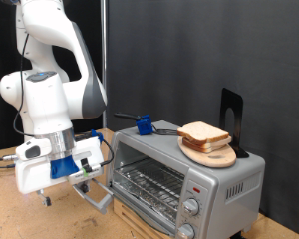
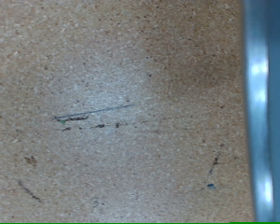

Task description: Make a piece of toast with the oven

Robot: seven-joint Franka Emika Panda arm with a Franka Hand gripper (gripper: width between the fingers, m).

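Note:
The silver oven (image 1: 224, 184) stands at the exterior view's right, with its wire rack (image 1: 148, 187) showing and its glass door (image 1: 96, 195) hanging open and down towards the left. My gripper (image 1: 83, 182) is low over the table, right beside the door's outer edge. Its fingers do not show in the wrist view, which holds only the table top and a shiny metal edge (image 2: 259, 112). No single piece of toast shows, and nothing is seen between the fingers.
A pile of bread slices (image 1: 203, 135) lies on a round wooden board (image 1: 211, 156) on top of the oven. A blue object (image 1: 144, 124) and a black stand (image 1: 232, 112) are up there too. Two knobs (image 1: 193, 207) sit under a red light. The table (image 2: 103, 112) is brown chipboard.

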